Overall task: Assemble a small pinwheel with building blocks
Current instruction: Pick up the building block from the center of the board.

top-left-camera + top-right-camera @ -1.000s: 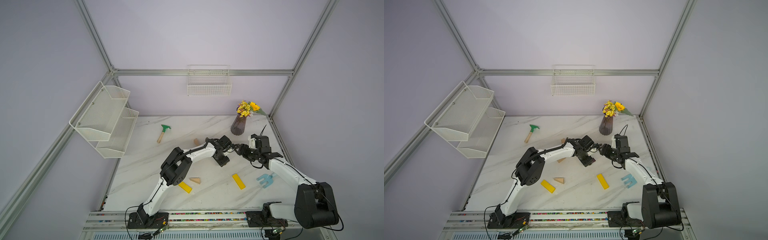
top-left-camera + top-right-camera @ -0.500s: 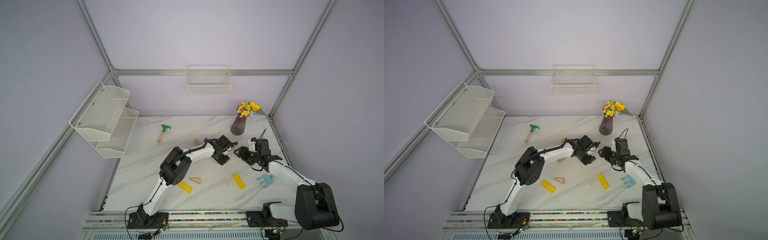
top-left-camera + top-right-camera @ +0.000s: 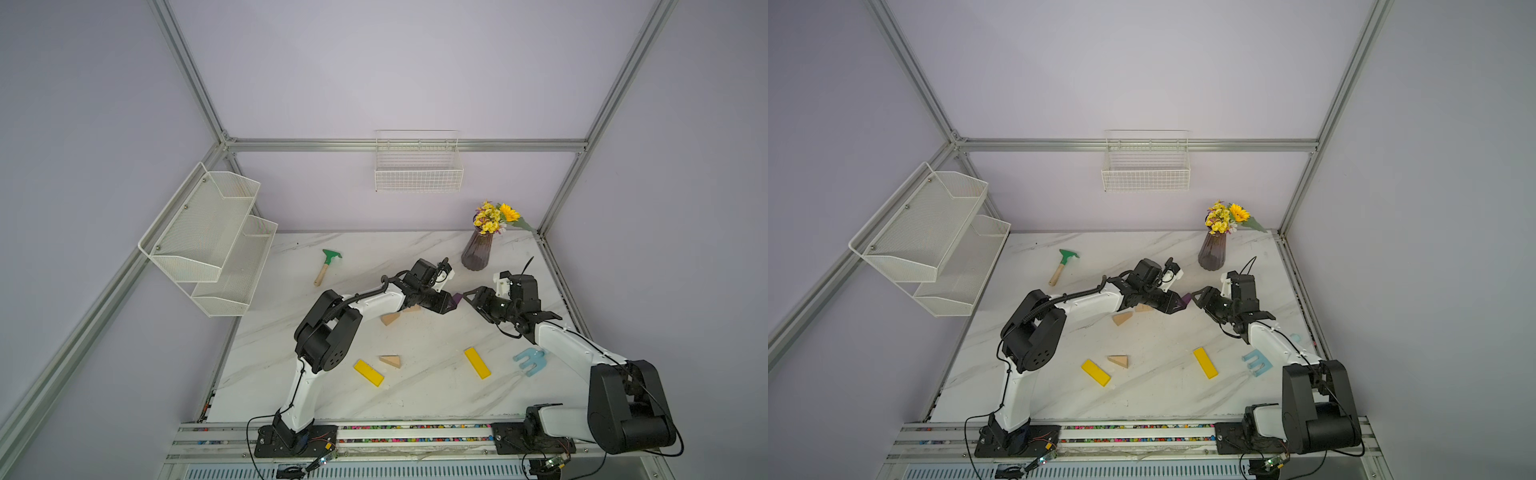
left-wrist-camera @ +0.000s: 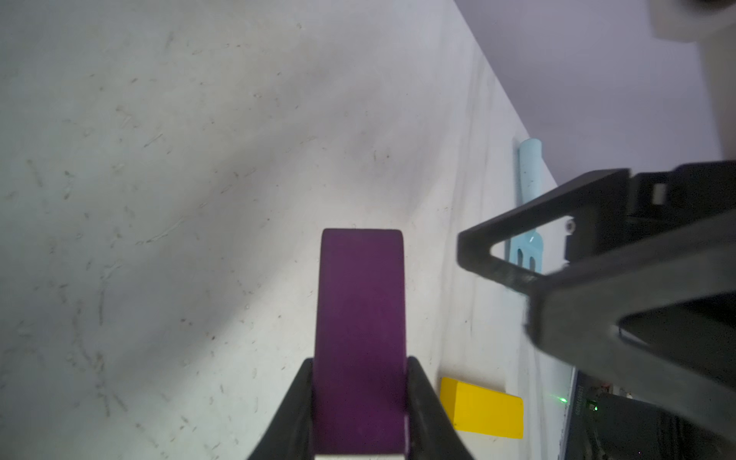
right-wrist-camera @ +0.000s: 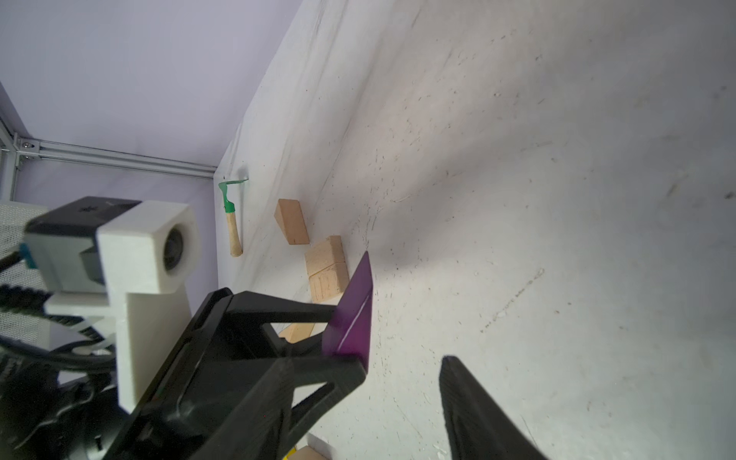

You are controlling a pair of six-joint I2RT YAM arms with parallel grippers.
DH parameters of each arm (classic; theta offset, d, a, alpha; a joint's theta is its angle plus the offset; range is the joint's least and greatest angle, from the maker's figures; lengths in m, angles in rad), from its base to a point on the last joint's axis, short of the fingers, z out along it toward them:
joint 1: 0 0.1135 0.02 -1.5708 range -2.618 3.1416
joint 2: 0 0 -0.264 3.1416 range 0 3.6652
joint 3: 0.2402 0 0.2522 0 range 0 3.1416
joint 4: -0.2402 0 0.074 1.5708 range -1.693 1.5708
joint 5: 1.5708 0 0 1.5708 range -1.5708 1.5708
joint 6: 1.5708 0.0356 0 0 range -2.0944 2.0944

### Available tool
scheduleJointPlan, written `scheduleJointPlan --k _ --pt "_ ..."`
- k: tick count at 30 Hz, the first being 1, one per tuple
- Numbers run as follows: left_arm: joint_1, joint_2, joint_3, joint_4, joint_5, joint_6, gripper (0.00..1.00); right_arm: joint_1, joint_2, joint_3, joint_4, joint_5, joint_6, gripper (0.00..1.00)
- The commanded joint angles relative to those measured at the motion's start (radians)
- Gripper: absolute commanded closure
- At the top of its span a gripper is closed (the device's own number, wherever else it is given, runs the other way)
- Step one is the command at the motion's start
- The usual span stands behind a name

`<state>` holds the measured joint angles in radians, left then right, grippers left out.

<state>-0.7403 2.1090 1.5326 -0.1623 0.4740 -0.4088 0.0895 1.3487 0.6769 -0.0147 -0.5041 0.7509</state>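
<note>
My left gripper (image 3: pixel 451 301) is shut on the purple wedge (image 3: pixel 457 297), which hangs above the table's back middle. In the left wrist view the purple wedge (image 4: pixel 360 310) juts out between both black fingers. My right gripper (image 3: pixel 471 296) stands open just to the right of the wedge, with a small gap. One of its fingers (image 5: pixel 470 402) has only bare table beside it. Two tan rectangular blocks (image 5: pixel 326 267) lie side by side under my left arm, with a tan wedge (image 3: pixel 390 319) next to them. Another tan wedge (image 3: pixel 390 360) and two yellow bars (image 3: pixel 368 372) (image 3: pixel 477 362) lie nearer the front.
A green-headed toy rake (image 3: pixel 326 266) lies at the back left. A dark vase of flowers (image 3: pixel 476 253) stands at the back right. A pale blue toy fork (image 3: pixel 530 360) lies under my right forearm. White wire shelves (image 3: pixel 216 237) hang on the left wall, and a wire basket (image 3: pixel 417 172) on the back wall.
My left gripper's jaws have closed on the purple wedge. My right gripper has hardly moved, leaving a gap to the wedge.
</note>
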Motion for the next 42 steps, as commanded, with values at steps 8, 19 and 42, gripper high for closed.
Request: scheduleJointPlan --k 8,19,42 --pt "-0.003 -0.043 -0.043 0.212 0.092 -0.135 0.74 0.025 0.108 0.080 0.068 -0.009 0.026 0.42" --pt "-0.002 -0.033 -0.063 0.272 0.090 -0.197 0.67 0.090 0.165 0.109 0.054 0.062 0.037 0.79" --pt "0.056 -0.465 -0.351 -0.106 -0.328 -0.034 0.12 0.181 0.646 0.688 -0.447 0.376 -0.308 0.95"
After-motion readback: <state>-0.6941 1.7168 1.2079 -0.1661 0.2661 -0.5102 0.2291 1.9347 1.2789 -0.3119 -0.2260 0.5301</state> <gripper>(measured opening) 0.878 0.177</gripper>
